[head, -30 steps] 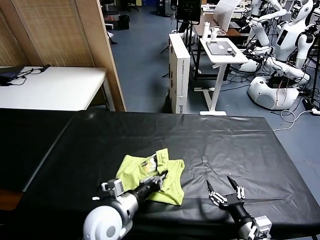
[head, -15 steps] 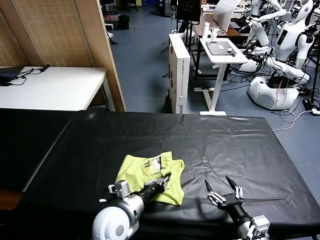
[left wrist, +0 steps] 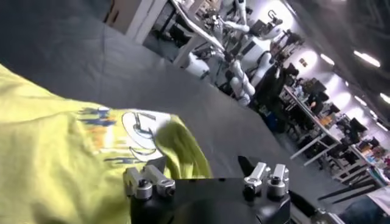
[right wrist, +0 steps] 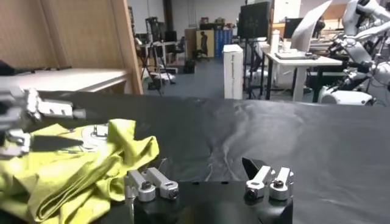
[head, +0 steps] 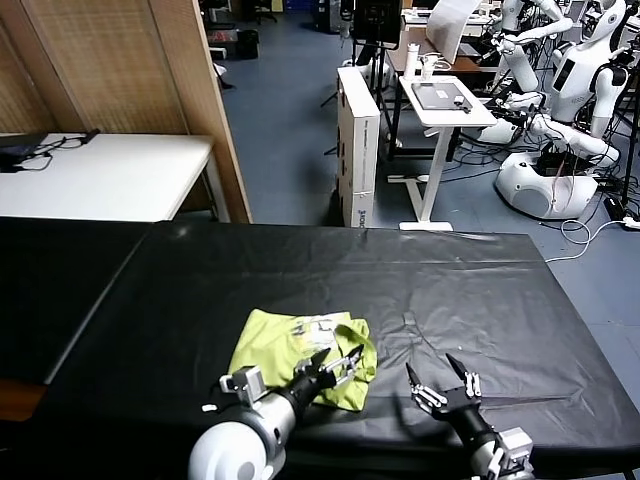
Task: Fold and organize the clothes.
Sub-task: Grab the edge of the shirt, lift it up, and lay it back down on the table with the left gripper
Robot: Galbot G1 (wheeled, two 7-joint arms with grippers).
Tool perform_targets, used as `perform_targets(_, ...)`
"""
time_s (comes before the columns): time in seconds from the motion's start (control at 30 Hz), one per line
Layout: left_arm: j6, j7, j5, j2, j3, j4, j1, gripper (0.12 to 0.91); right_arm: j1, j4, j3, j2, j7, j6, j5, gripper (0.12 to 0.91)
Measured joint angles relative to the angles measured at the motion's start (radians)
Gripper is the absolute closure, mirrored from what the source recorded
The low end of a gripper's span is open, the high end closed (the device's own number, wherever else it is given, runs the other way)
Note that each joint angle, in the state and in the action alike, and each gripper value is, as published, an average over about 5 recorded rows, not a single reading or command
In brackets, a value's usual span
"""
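The clothes are one lime yellow-green T-shirt point(head: 290, 343), lying bunched and partly folded on the black table point(head: 480, 290), with its white printed graphic facing up. My left gripper point(head: 336, 362) hovers over the shirt's near right edge, open, with nothing between its fingers. From the left wrist, the shirt point(left wrist: 55, 164) and its graphic point(left wrist: 139, 125) lie just beyond the left gripper point(left wrist: 204, 165). My right gripper point(head: 440, 384) stands open over bare cloth to the right of the shirt. The right wrist view shows the shirt point(right wrist: 79, 167) off to one side of the right gripper point(right wrist: 207, 165).
A white table point(head: 100, 175) and a wooden partition point(head: 190, 100) stand behind the table on the left. A tall cardboard box point(head: 358, 140), a small white desk point(head: 445, 100) and other robots point(head: 560, 110) fill the floor at the back right. Wrinkles point(head: 415, 325) mark the cloth.
My left gripper has opened and let go of the shirt's edge. A bunched fold still stands at the shirt's right side and the graphic still faces up. The right gripper has moved a short way at the same height.
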Motion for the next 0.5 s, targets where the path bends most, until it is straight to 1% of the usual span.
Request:
perform_targets(0.1,-0.002,0.001,0.023,-0.006,-0.014,0.002,0.016,0.123,0.022,-0.015,-0.039,-0.018,-0.009,0.018,-0.056,0.118)
perform_targets(0.2,-0.003,0.001,0.034,-0.012,-0.020,0.005,0.027,0.123,0.030,-0.026,-0.058,-0.030,-0.014,0.027,-0.081,0.133)
perform_targets(0.37,-0.004,0.001,0.039,-0.018,-0.025,0.010,0.035,0.123,0.040,-0.049,-0.075,-0.036,-0.017,0.039,-0.117,0.215)
perform_targets(0.5,-0.005,0.002,0.041,-0.020,-0.025,0.011,0.038,0.123,0.046,-0.067,-0.089,-0.029,-0.016,0.044,-0.141,0.251)
